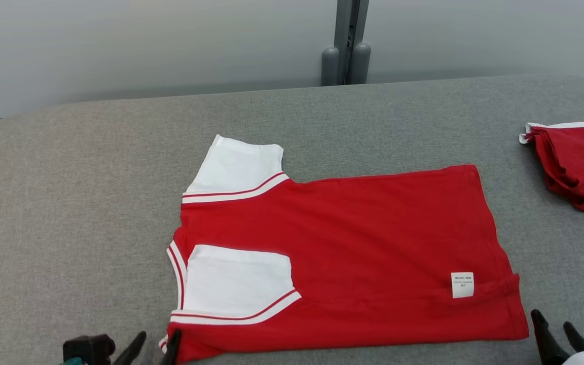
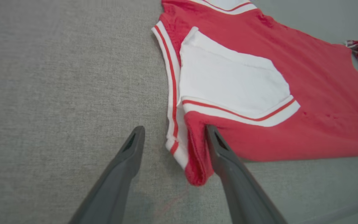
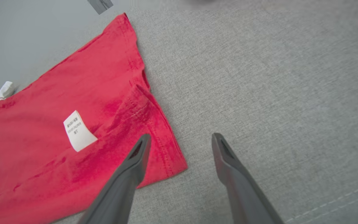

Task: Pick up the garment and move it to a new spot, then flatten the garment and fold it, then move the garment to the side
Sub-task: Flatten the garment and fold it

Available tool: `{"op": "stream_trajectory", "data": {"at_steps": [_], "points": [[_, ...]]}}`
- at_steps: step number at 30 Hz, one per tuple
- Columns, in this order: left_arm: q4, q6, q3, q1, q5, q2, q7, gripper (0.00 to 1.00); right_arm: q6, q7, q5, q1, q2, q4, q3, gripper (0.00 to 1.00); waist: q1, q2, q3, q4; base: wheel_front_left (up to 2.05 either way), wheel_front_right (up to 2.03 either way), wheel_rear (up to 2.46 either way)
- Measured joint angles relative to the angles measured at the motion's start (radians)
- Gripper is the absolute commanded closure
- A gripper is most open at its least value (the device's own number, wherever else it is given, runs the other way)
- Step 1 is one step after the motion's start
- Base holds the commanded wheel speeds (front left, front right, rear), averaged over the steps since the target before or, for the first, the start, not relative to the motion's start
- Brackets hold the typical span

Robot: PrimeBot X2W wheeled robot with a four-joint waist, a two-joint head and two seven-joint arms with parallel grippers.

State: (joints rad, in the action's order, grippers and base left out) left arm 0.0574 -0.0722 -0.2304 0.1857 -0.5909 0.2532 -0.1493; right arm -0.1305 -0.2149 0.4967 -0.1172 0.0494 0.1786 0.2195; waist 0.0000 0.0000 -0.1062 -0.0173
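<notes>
My left gripper (image 2: 174,130), right gripper (image 3: 182,138): both spread wide, nothing held. Garment (image 1: 353,238) on table (image 1: 69,203) centre, near edge folded over. Risk: my left finger (image 2: 219,149) against near-left corner, so retreat could snag cloth and undo fold.

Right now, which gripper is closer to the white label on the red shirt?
Right. The right gripper is open beside the hem corner near the white label; the left gripper is open at the collar end of the red shirt.
</notes>
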Motion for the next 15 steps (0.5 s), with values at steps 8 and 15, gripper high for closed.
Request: {"op": "stream_trajectory", "data": {"at_steps": [8, 15], "points": [[-0.035, 0.012, 0.005, -0.185, 0.052, 0.074, -0.045, 0.00, 0.000, 0.028, -0.057, 0.046, 0.013, -0.114, 0.001, 0.00, 0.0000, 0.0000, -0.021, -0.039, 0.00, 0.00, 0.00], [0.089, 0.058, -0.026, -0.455, 0.075, 0.082, -0.092, 0.00, 0.000, 0.048, -0.066, 0.133, 0.036, -0.160, -0.092, 0.00, 0.0000, 0.0000, -0.075, -0.078, 0.00, 0.00, 0.00]]}}
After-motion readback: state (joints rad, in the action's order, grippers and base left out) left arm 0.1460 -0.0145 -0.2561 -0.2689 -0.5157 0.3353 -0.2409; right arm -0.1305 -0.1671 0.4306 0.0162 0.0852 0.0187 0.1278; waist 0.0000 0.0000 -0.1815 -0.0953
